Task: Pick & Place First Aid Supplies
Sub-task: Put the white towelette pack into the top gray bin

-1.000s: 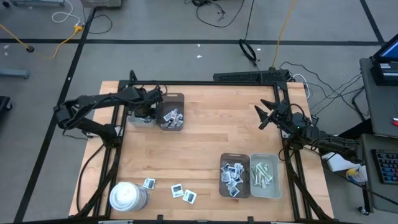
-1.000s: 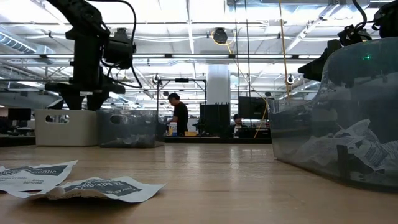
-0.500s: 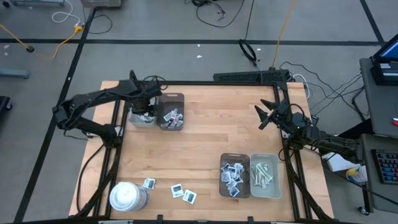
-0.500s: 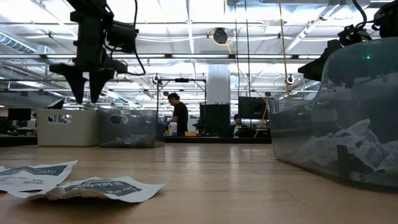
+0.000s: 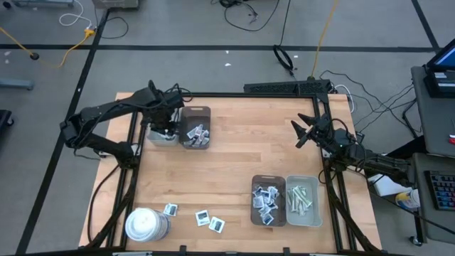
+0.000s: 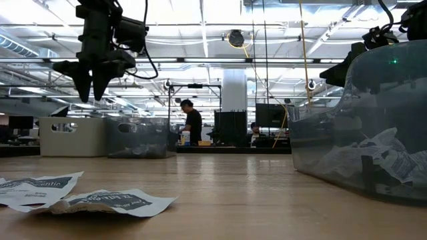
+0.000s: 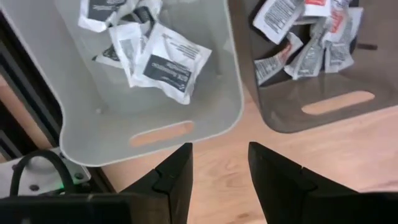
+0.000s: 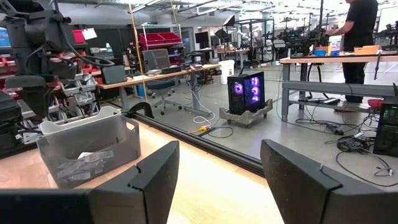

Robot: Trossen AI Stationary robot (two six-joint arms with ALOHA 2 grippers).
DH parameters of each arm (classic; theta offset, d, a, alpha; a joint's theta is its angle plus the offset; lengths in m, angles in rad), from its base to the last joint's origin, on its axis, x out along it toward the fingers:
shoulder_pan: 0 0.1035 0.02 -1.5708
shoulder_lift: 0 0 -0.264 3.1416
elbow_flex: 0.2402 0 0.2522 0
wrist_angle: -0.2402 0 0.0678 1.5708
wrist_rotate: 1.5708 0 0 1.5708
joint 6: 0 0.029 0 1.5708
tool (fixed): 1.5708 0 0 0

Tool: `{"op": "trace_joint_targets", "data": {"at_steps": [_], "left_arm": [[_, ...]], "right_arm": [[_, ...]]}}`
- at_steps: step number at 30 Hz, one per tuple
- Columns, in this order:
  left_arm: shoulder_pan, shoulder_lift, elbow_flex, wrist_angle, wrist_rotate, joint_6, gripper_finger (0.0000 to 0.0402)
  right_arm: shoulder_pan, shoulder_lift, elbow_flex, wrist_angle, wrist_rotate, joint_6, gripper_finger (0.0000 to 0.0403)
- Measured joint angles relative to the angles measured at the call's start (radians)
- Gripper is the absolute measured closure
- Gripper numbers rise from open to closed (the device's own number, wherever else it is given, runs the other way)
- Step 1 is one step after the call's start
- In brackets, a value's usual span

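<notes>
My left gripper (image 5: 165, 118) (image 6: 93, 87) hangs open above the two far-left trays, fingers pointing down, nothing between them (image 7: 219, 177). Below it a light grey tray (image 7: 211, 118) holds a few white packets (image 7: 166, 62), and the darker tray (image 7: 280, 112) beside it holds more packets (image 7: 305, 40). Three loose packets (image 5: 202, 217) lie flat on the table near the front edge, seen close in the low view (image 6: 100, 199). My right gripper (image 5: 304, 132) (image 8: 219, 180) waits open and level at the table's right side, holding nothing.
A white cylinder (image 5: 146, 225) stands at the near left corner. A brown tray (image 5: 268, 201) with packets and a pale tray (image 5: 303, 201) with wrapped strips sit near the front right. The table's middle (image 5: 227, 163) is bare wood. People stand in the room beyond (image 6: 193, 123).
My left gripper has risen straight up from just over the light grey tray and has rolled a little about its own axis. The packets and trays lie as before.
</notes>
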Motion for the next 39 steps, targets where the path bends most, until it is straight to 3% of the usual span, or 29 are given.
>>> {"op": "trace_joint_targets", "data": {"at_steps": [8, 29, 36, 39], "left_arm": [[-0.128, 0.001, 0.000, 0.011, 0.006, 0.047, 0.0245], [-0.800, 0.051, 0.000, 0.132, 0.046, 0.087, 0.0245], [-0.907, 0.057, 0.001, 0.194, 0.039, 0.077, 0.0245], [-0.922, 0.131, 0.041, 0.184, 0.039, 0.091, 0.0245]], "right_arm": [[0.000, 0.000, 0.000, 0.000, 0.000, 0.000, 0.0183], [0.000, 0.000, 0.000, 0.000, 0.000, 0.000, 0.0183], [0.000, 0.000, 0.000, 0.000, 0.000, 0.000, 0.0182], [0.000, 0.000, 0.000, 0.000, 0.000, 0.000, 0.0184]]}}
